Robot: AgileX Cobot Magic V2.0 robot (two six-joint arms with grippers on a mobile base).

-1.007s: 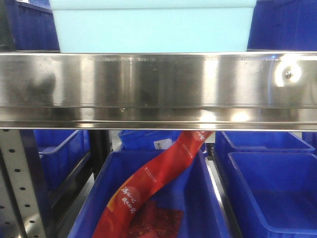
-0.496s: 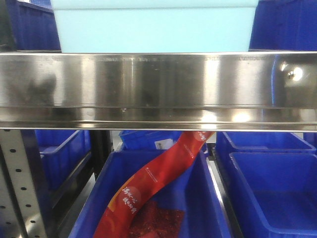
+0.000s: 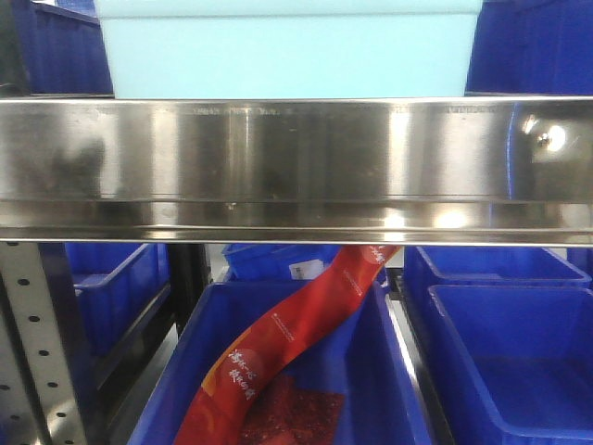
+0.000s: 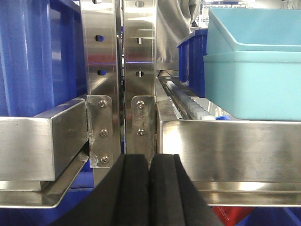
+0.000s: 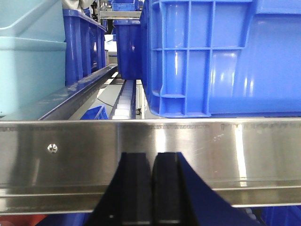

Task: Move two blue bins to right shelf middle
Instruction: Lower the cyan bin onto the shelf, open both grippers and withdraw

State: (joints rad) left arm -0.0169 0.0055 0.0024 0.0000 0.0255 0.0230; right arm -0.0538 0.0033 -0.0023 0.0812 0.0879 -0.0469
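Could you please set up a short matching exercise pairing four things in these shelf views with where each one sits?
Things:
1. light blue bin
2. red packet
3. left hand
4. right hand

Places:
A. lying across the dark blue bin on the lower level
B. shut, facing the shelf uprights
C. shut, facing the steel rail below a dark blue crate
D. on the upper shelf, behind the steel front rail

Pairs: 1-D, 2-A, 3-B, 4-C
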